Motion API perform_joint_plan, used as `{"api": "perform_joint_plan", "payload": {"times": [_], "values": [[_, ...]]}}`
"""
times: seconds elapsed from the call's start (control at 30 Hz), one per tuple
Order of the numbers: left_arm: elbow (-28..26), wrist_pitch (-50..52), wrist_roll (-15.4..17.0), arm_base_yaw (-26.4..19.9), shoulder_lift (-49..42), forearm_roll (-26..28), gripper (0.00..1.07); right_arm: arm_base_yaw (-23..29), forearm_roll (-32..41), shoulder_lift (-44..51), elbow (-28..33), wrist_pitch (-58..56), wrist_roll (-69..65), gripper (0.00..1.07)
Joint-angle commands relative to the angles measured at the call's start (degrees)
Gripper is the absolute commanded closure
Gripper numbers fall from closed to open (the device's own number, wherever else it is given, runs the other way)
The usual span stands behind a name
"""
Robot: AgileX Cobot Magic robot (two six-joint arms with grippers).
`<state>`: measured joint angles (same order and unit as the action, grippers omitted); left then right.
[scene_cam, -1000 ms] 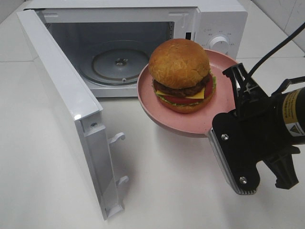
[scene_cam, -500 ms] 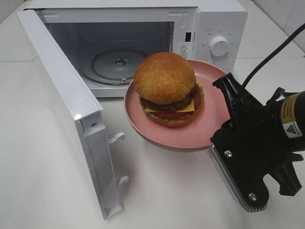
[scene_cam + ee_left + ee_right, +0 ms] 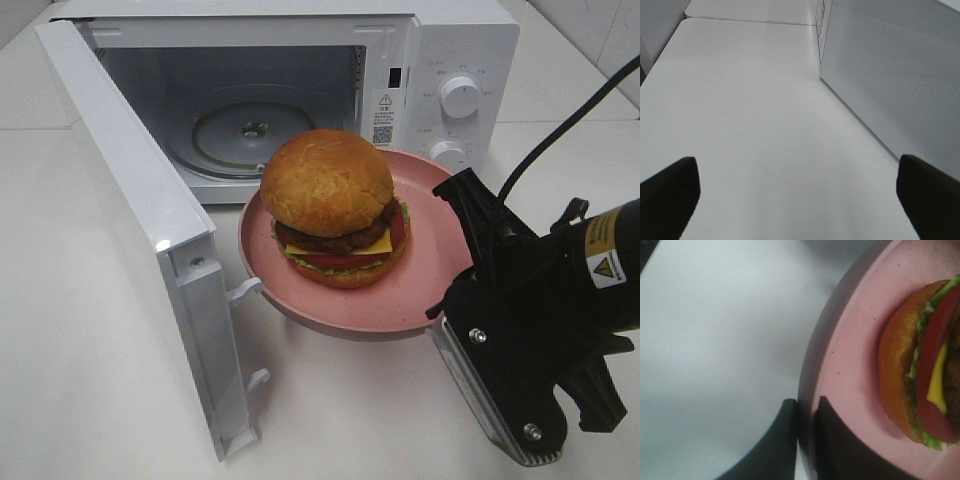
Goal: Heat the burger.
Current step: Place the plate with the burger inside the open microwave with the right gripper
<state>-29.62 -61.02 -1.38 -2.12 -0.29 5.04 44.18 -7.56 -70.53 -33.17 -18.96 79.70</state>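
Note:
The burger (image 3: pixel 330 205), with its glossy brown bun, patty, cheese, tomato and lettuce, sits on a pink plate (image 3: pixel 395 300). The plate hangs in the air just in front of the open microwave (image 3: pixel 460 40). My right gripper (image 3: pixel 455 205) is shut on the plate's right rim. The right wrist view shows its two black fingers (image 3: pixel 782 440) pinching the rim of the plate (image 3: pixel 850 355), with the burger (image 3: pixel 920 375) just beyond. My left gripper (image 3: pixel 800 200) is open and empty, low over the bare table beside the outer face of the microwave door (image 3: pixel 900 90); the exterior view does not show it.
The microwave door (image 3: pixel 130 220) swings out wide to the left, its latch hooks (image 3: pixel 245 290) close to the plate's left rim. Inside the cavity lies a glass turntable (image 3: pixel 240 135). The control knobs (image 3: pixel 460 95) are on the microwave's right panel. White table (image 3: pixel 340 410) lies below.
The right gripper has carried the plate and burger leftward and slightly down, from in front of the control panel to in front of the oven opening. The left gripper's state is unchanged.

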Motion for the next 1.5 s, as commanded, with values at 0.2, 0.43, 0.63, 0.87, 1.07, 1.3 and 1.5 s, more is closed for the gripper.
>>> {"api": "perform_joint_plan", "payload": {"times": [0.2,0.43,0.63,0.87,1.07,1.3,1.5], "values": [[0.11,-0.23,0.00,-0.17,-0.69,0.57,0.07,-0.06,5.21,0.69,-0.29,3.32,4.70,1.02],[0.11,-0.23,0.00,-0.17,-0.69,0.57,0.07,-0.06,5.67,0.69,-0.29,3.32,5.21,1.02],[0.11,-0.23,0.00,-0.17,-0.69,0.57,0.07,-0.06,5.67,0.69,-0.29,3.32,5.21,1.02],[0.11,-0.23,0.00,-0.17,-0.69,0.57,0.07,-0.06,8.08,0.63,-0.29,3.84,5.39,1.03],[0.11,-0.23,0.00,-0.17,-0.69,0.57,0.07,-0.06,8.65,0.11,-0.63,5.04,6.13,1.05],[0.11,-0.23,-0.06,-0.17,-0.69,0.57,0.07,-0.06,8.65,-2.64,-2.64,5.27,6.13,1.05],[0.11,-0.23,-0.06,-0.17,-0.69,0.57,0.07,-0.06,8.65,-4.35,-2.92,6.47,6.13,1.05]]}}
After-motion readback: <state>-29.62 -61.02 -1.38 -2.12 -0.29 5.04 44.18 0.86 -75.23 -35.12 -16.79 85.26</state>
